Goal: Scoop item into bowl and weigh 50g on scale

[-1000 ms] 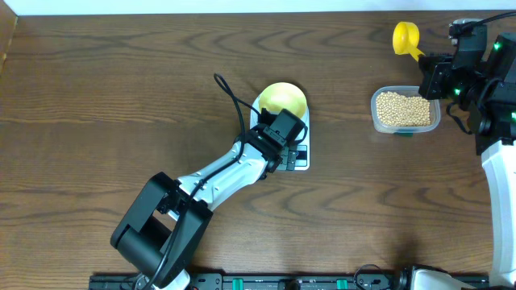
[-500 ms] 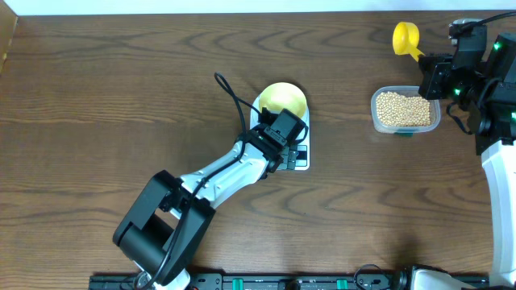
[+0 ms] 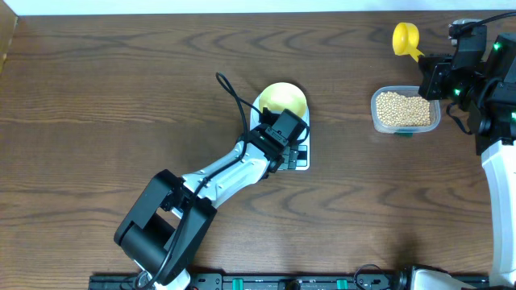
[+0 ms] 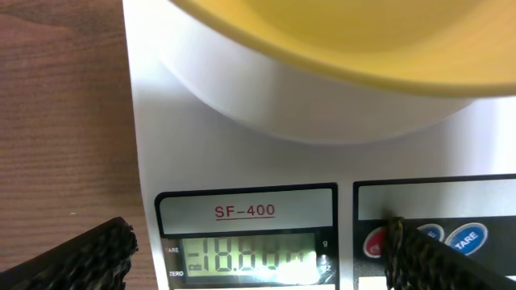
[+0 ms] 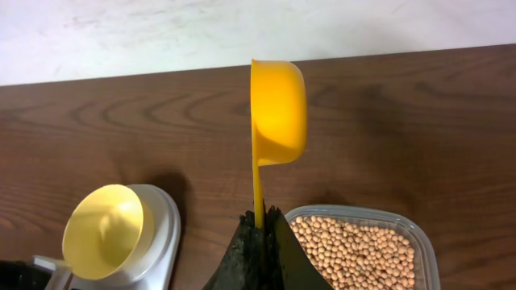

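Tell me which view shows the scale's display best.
Left wrist: the display sits close, front-on and lit, though its digits are partly washed out. Overhead, the left arm covers most of the scale, so no display shows. Right wrist shows only the scale's edge beneath the bowl.

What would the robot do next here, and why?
Probably dip the scoop, held by the right fingers, into the tub of beans: the bowl on the scale looks empty.
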Robot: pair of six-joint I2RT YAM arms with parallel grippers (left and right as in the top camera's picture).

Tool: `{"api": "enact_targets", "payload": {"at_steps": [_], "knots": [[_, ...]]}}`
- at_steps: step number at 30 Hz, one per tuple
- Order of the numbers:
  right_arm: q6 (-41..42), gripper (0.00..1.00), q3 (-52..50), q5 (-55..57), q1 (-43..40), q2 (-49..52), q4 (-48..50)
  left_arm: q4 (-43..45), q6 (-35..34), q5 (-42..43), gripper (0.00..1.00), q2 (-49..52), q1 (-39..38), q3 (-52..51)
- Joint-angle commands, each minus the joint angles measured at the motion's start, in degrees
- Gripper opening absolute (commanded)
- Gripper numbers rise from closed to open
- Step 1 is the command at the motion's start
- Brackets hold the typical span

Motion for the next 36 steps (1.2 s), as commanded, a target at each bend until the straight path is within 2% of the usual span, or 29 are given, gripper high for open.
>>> {"api": "enact_targets", "payload": {"at_steps": [1, 25, 36], "knots": [[-0.87, 0.01, 0.85, -0.33, -0.48, -0.22, -0.07, -1.88, -0.09, -3.13, 1.00, 2.71, 0.20, -0.70], [-0.87, 0.01, 0.85, -0.35, -0.48, -0.22, -0.26, -2.12, -0.07, -2.69, 1.00, 3.10, 0.20, -2.03], [-0.90, 0.01, 0.85, -0.33, -0.48, -0.22, -0.39, -3.67, -0.09, 0.26, 1.00, 8.33, 0.20, -2.03]]}}
